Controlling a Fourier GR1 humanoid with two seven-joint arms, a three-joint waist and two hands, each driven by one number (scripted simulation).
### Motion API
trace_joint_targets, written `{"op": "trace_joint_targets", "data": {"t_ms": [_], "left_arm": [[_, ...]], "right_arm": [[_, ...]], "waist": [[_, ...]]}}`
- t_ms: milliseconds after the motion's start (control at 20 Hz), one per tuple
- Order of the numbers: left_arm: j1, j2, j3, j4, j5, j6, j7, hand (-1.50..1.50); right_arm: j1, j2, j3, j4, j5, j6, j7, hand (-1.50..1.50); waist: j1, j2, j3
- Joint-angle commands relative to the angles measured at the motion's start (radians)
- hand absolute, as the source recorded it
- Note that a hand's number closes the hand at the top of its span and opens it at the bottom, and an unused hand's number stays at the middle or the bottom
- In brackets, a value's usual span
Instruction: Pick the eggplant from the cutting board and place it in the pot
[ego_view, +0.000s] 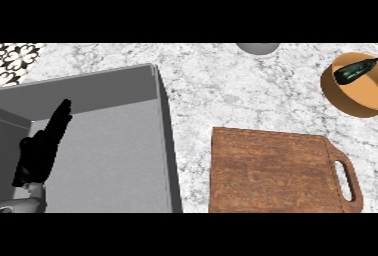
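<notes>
A: What's on the far left?
B: The left hand (43, 145), fingers straight and relaxed, holding nothing, resting upright over the grey sink (111, 150).
A: And past the sink?
B: Speckled tabletop (236, 90), then the brown cutting board (273, 172) near the lower edge, handle slot to its right, nothing lying on it.
A: Where's the eggplant?
B: The eggplant (354, 71) lies inside the orange pot (347, 97) at the upper right, well apart from the board.
A: Anything else?
B: A grey rounded object (258, 47) at the top edge, cut off. The right hand doesn't show.
</notes>
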Motion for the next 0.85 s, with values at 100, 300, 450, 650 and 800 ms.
{"op": "trace_joint_targets", "data": {"t_ms": [100, 300, 450, 650, 800], "left_arm": [[0.003, 0.009, 0.007, -0.016, -0.005, 0.002, 0.023, 0.00], [0.039, -0.029, -0.003, 0.009, -0.025, 0.030, -0.025, 0.00], [0.036, 0.003, 0.035, 0.029, 0.002, 0.001, -0.038, 0.00], [-0.020, 0.009, 0.052, 0.041, 0.003, 0.007, 0.021, 0.00], [0.032, 0.015, 0.049, 0.010, 0.000, -0.008, 0.006, 0.00]], "right_arm": [[-0.001, -0.029, -0.160, -0.003, -0.161, 0.029, -0.103, -1.50], [0.005, -0.094, -0.173, 0.031, -0.184, 0.188, -0.099, -1.50], [0.036, -0.086, -0.192, 0.041, -0.211, 0.217, -0.120, -1.50], [0.113, -0.127, -0.222, 0.026, -0.259, 0.321, -0.165, -1.50], [0.163, -0.174, -0.236, 0.020, -0.283, 0.376, -0.179, -1.50]], "waist": [[-0.013, -0.004, 0.000], [-0.034, -0.014, -0.003], [-0.041, -0.017, -0.004], [-0.072, -0.027, -0.004], [-0.067, -0.029, -0.004]]}}
